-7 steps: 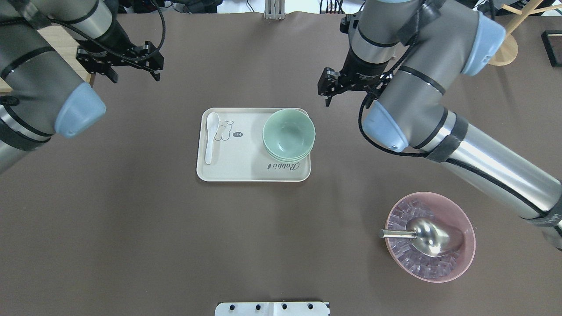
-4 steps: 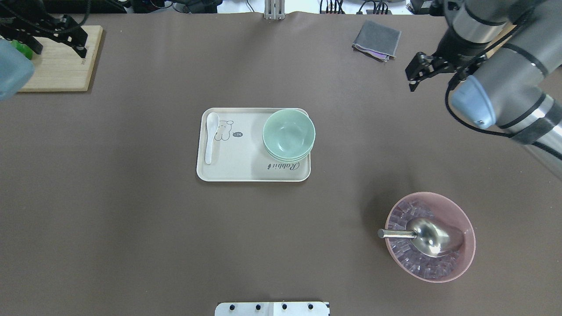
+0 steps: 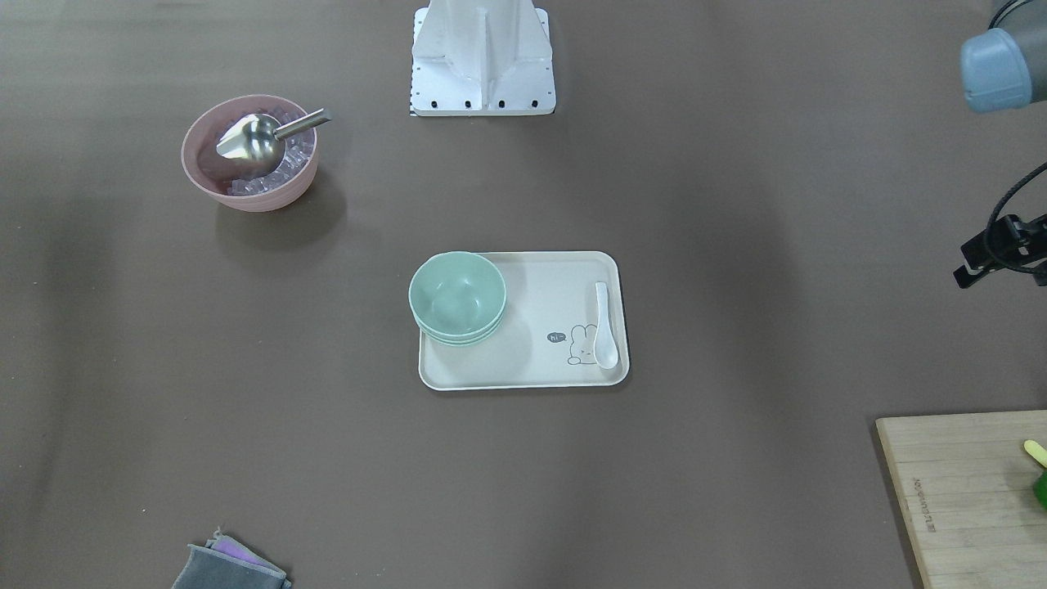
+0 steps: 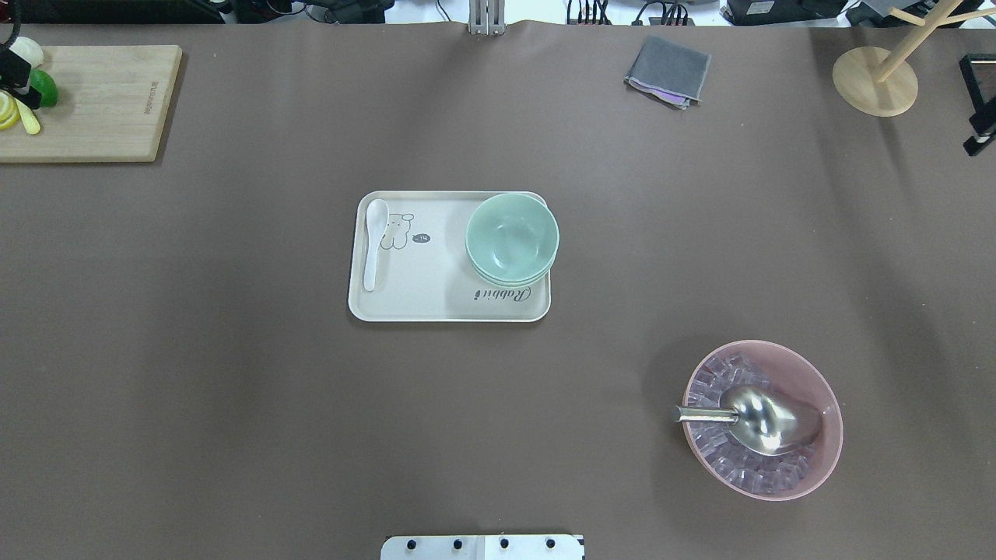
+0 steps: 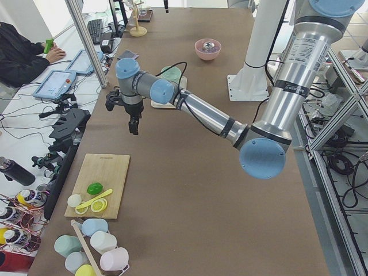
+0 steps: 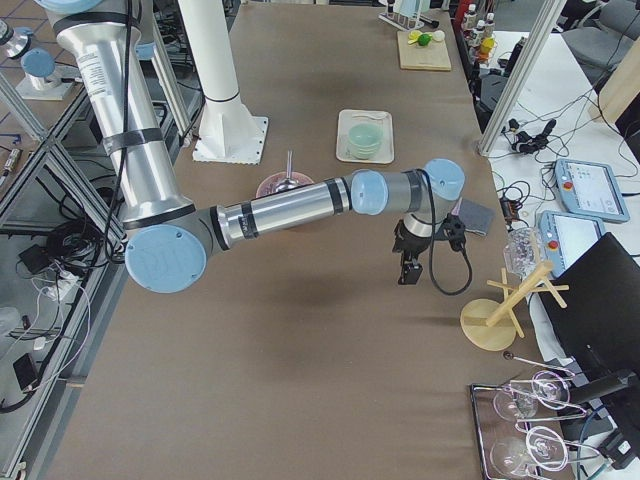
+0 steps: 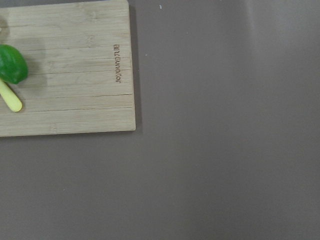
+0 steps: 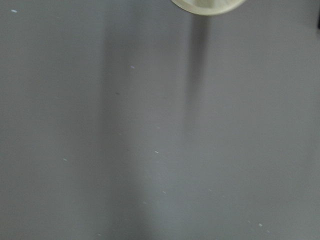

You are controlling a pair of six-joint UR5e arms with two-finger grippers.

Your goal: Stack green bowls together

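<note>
The green bowls [image 4: 511, 237] sit nested in one stack at the right end of the cream tray [image 4: 436, 311]. The stack also shows in the front view [image 3: 456, 298] and, far off, in the right side view [image 6: 367, 135]. Neither gripper is near it. My left gripper [image 4: 14, 74] is cut off by the overhead view's left edge, by the cutting board; it also shows in the front view [image 3: 981, 262] and the left side view [image 5: 133, 123]. My right gripper [image 4: 979, 132] is cut off by the right edge; it also shows in the right side view [image 6: 405, 272]. Both are open.
A white spoon [image 4: 373, 241] lies on the tray's left end. A pink bowl [image 4: 825, 459] with ice and a metal scoop stands at the front right. A wooden cutting board [image 4: 93, 101] with lime pieces is far left, a grey cloth [image 4: 668, 70] and a wooden stand [image 4: 875, 82] far right.
Both arms have swung outward from beside the tray to the table's left and right edges. The bowl stack, tray and pink bowl have not moved.
</note>
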